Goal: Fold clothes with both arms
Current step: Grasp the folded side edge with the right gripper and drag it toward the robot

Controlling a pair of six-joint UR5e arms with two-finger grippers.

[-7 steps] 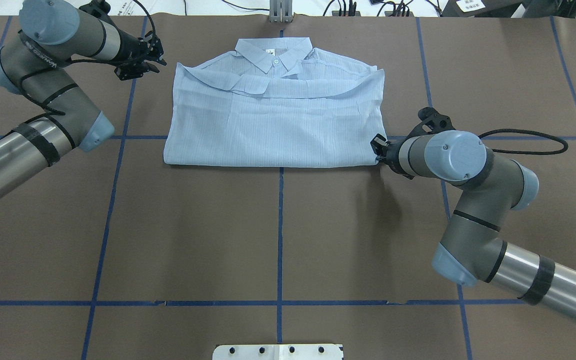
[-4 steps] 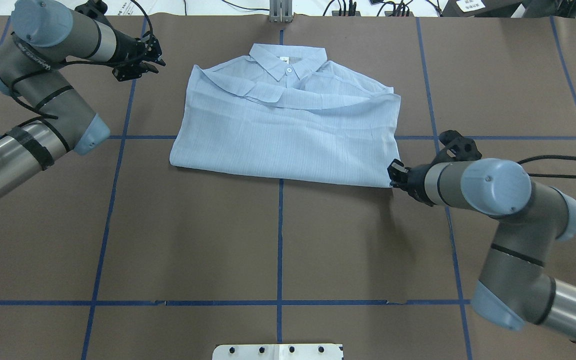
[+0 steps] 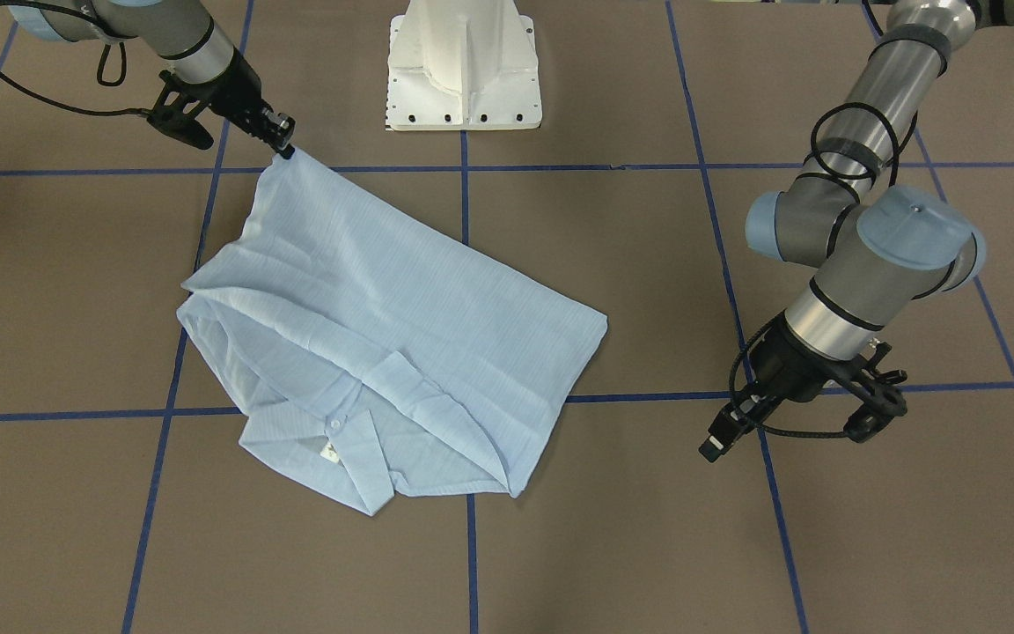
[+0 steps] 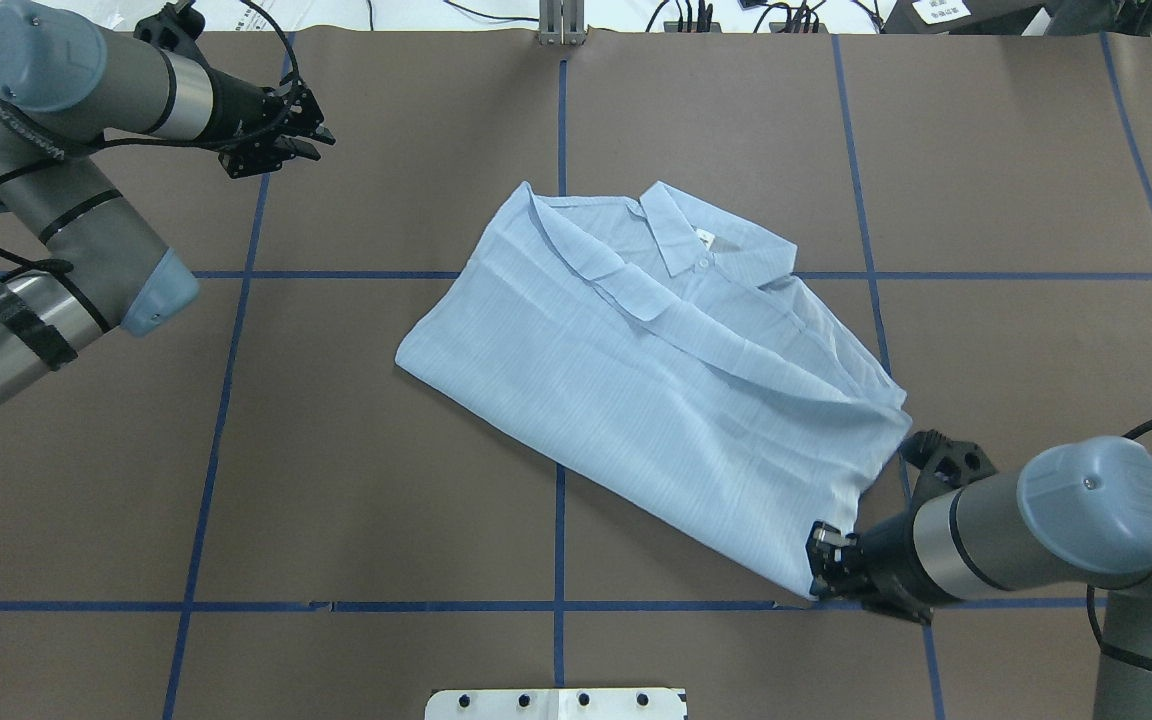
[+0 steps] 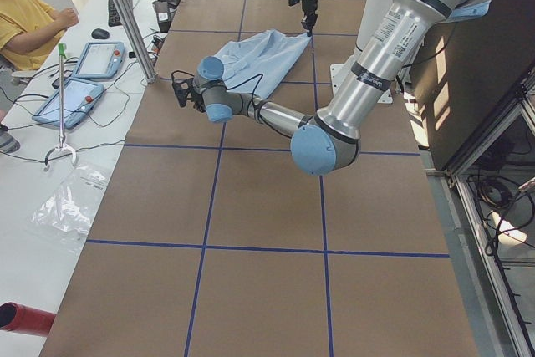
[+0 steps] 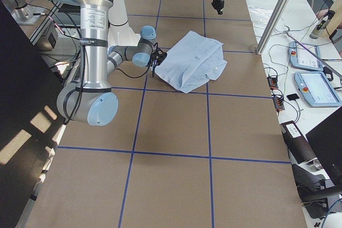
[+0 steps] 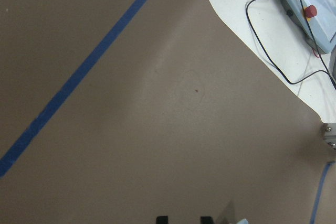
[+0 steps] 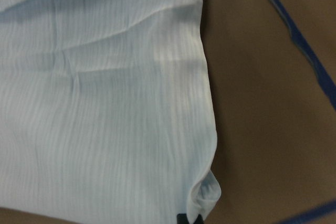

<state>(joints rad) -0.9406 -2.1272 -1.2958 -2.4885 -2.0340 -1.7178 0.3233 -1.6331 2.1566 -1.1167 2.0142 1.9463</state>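
At the centre of the brown table [image 4: 386, 480], the light-blue shirt [image 4: 656, 400] lay folded and slewed diagonally in the overhead view, its collar [image 4: 681, 235] toward the upper middle and one hem corner drawn out to a point at lower right, just above a blue tape line [image 4: 236, 606]. There we saw the right gripper [image 4: 818, 560] pinching that corner. The right wrist camera showed the fine stripes and the puckered cloth caught at the black fingertip [image 8: 181, 217] on its bottom edge. The left gripper [image 4: 319, 142] hung at upper left, well apart from the shirt. Its wrist camera alone showed its two fingertips [image 7: 161, 219] spread with nothing between them, over bare table, and a red button [image 7: 312, 10] on a device at that frame's upper right. The front-facing view gave us the whole white pedestal base [image 3: 463, 66] at top centre. The side view from the robot's left added a person in yellow [image 5: 29, 18] at upper left beside two blue handheld screens [image 5: 96, 60]. We could read neither the white neck label [image 4: 706, 238] inside the collar nor the dark lettering on the left arm [image 4: 21, 135].
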